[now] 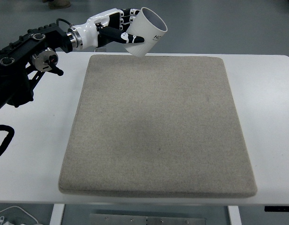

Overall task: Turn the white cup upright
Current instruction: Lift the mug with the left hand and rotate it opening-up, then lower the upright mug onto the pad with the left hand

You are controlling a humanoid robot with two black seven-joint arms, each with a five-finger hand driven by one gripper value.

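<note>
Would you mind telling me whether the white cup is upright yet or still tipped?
Tipped. The white cup is held in the left hand above the grey mat's far edge, its open mouth tilted toward the upper right.

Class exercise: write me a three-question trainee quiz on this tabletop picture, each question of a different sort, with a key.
1. True or false: the white cup lies on the grey mat.
2. Which hand grasps the cup? A) left B) right
3. Fill in: the cup's mouth points up and to the picture's ____.

Key: 1 false, the left hand holds it tilted by the mat's far edge; 2 A; 3 right.
</note>
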